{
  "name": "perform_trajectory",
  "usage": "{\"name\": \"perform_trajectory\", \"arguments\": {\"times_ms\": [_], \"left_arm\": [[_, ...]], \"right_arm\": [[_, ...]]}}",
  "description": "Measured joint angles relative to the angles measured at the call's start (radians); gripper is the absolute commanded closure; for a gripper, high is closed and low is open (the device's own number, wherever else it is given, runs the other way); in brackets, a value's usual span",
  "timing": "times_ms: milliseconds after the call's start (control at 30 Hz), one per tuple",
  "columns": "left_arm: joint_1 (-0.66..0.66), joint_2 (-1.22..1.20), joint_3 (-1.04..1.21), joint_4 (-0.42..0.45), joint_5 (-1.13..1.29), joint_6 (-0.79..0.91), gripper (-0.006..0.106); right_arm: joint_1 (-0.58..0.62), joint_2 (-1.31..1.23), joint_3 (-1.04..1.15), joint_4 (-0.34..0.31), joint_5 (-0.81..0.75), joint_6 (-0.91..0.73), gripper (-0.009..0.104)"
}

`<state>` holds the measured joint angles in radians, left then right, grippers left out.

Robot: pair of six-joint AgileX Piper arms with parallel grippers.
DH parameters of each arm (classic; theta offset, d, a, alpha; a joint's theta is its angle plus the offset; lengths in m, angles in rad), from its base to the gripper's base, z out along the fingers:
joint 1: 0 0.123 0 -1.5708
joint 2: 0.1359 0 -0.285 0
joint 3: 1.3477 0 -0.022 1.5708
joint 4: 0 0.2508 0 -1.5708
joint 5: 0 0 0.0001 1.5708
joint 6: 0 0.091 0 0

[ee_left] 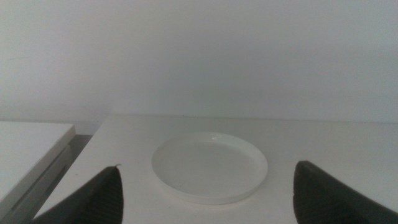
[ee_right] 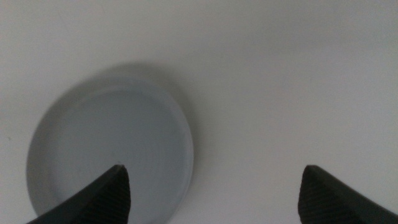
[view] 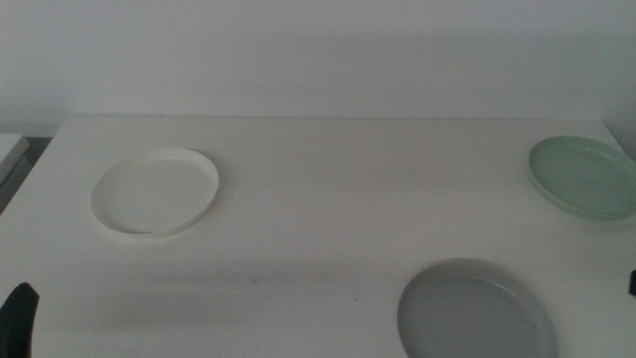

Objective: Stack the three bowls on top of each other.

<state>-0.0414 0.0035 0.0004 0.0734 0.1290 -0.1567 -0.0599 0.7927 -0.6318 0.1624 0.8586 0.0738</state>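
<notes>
Three bowls lie apart on the white table (view: 328, 199). The white bowl (view: 154, 191) is at the left, the pale green bowl (view: 586, 176) at the far right edge, and the grey bowl (view: 475, 313) at the front right. My left gripper (ee_left: 208, 186) is open and empty, low at the front left, facing the white bowl (ee_left: 210, 167) from a short distance. My right gripper (ee_right: 214, 186) hangs open and empty above the table, just beside the grey bowl (ee_right: 109, 155). In the middle view only a dark tip of each gripper shows at the edges.
A second white surface (ee_left: 31, 143) stands left of the table across a narrow gap. A plain pale wall (view: 318, 50) rises behind the table's far edge. The green bowl reaches close to the table's right edge.
</notes>
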Motion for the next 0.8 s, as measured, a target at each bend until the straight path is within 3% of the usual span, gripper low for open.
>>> {"name": "perform_trajectory", "arguments": {"times_ms": [267,567,700,800], "left_arm": [[0.0,0.0,0.0,0.0,0.0,0.0,0.007],[0.0,0.0,0.0,0.0,0.0,0.0,0.007],[0.0,0.0,0.0,0.0,0.0,0.0,0.007],[0.0,0.0,0.0,0.0,0.0,0.0,0.007]], "right_arm": [[0.002,0.221,-0.009,0.097,0.015,-0.051,0.002],[0.098,0.467,-0.02,0.082,-0.052,-0.006,0.005],[0.153,0.563,-0.021,0.051,-0.119,0.059,0.018],[0.172,0.634,-0.021,0.04,-0.151,0.084,0.034]]}}
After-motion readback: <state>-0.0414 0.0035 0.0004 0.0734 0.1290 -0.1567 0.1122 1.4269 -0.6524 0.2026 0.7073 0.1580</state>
